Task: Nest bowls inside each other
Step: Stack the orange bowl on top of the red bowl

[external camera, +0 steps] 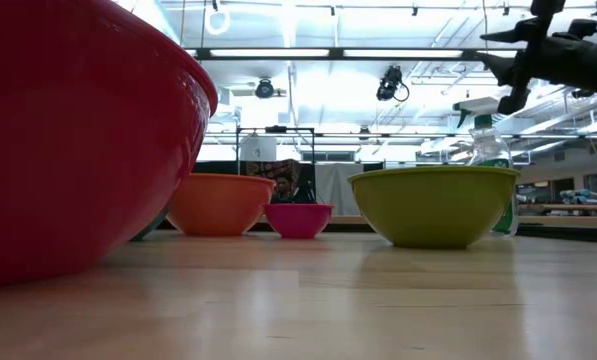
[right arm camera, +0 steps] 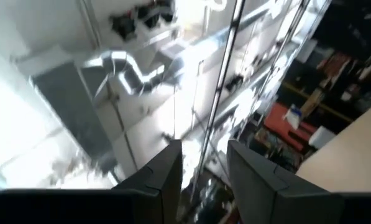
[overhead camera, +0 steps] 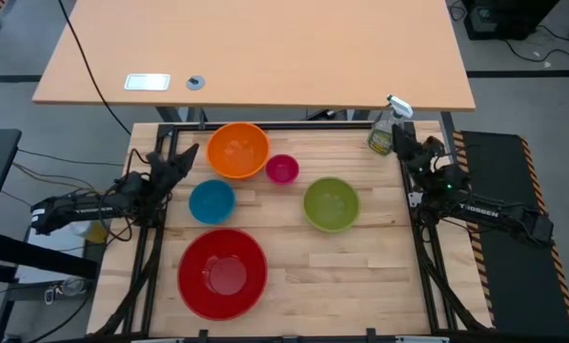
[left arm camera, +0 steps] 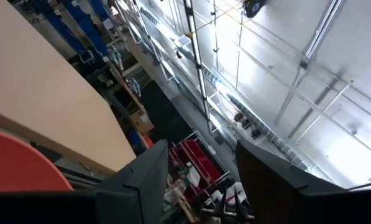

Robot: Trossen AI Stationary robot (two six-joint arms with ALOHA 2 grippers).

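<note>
Dark-fingered, the left claw (overhead camera: 187,152) sits at the left of the high view with its jaws parted and empty, just beside the round glossy orange plastic bowl (overhead camera: 237,150). At the right edge the right claw (overhead camera: 401,139) also stands apart, holding nothing, near the clear spray bottle (overhead camera: 384,131). On the pale wooden worktop (overhead camera: 360,262) the bowls lie separate: small magenta (overhead camera: 282,170), blue (overhead camera: 212,201), lime green (overhead camera: 331,204), and large red (overhead camera: 222,272) at lower centre.
</note>
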